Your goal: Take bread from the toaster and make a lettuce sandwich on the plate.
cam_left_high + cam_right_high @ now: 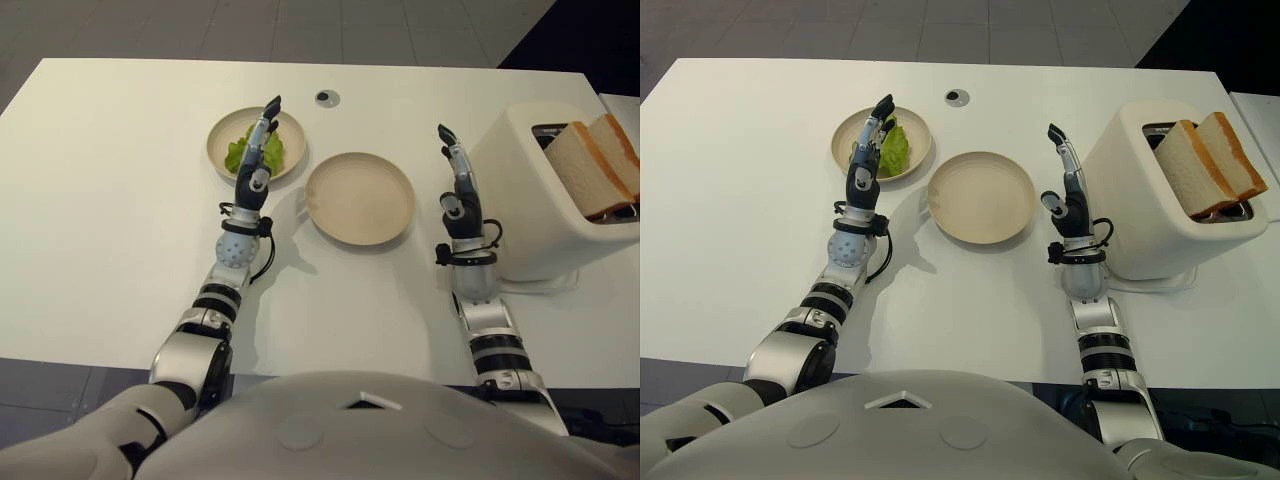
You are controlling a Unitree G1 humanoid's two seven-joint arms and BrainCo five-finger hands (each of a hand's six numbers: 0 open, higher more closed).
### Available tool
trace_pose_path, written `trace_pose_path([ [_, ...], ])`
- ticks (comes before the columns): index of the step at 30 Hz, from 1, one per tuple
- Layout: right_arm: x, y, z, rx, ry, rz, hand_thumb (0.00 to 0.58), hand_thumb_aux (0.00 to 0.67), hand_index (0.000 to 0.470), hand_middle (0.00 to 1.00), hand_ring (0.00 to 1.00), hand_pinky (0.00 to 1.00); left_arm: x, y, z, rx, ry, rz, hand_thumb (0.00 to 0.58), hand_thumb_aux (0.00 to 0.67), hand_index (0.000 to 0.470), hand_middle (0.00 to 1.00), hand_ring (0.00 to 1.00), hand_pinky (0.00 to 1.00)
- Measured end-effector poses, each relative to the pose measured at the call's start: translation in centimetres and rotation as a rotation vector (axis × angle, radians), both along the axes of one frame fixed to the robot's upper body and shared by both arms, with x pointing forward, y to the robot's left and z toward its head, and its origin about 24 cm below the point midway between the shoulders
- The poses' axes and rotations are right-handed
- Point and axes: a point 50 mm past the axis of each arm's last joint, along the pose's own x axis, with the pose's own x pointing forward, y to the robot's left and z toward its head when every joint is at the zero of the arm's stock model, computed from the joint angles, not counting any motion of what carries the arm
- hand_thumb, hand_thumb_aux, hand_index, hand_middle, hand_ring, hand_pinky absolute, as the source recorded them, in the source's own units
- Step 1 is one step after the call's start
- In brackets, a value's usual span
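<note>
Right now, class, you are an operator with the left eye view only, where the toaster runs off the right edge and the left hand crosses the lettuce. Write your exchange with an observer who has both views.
Operator: Is the bread cut off at the edge, or whole?
Observer: In the right eye view the toaster sits fully in frame. Two bread slices stand whole in its slot, leaning right.
Operator: And the lettuce under my left hand?
Observer: From this eye the lettuce lies just right of the left hand, a pale green leaf on the small plate.
</note>
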Motion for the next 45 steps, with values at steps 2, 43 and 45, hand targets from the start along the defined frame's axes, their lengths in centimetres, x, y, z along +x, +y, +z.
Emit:
trace_pose_path([
  [2, -0.1, -0.1, -0.1, 0.015, 0.012, 0.004, 0.0, 0.0, 0.0, 0.0, 0.0, 0.0, -0.1, 0.0, 0.1, -0.001, -0.004, 0.0, 0.0, 0.0, 0.0, 0.0, 0.0, 0.0],
  [43, -7.8, -17.8, 8.2, -0.889, 0.26, -0.799, 0.0, 0.0, 0.0, 0.0, 0.0, 0.0, -2.6, -2.3, 0.2, 0.007, -0.029, -0.063, 0.0, 0.0, 0.0, 0.0, 0.0, 0.0],
  [45, -7.5, -17.1, 8.5, -0.897, 0.246, -0.77, 0.187, 0.118, 0.083, 0.08, 0.08, 0.08, -2.8, -2.3, 0.2, 0.007, -0.029, -0.068, 0.0, 0.0, 0.0, 0.0, 0.0, 0.0],
])
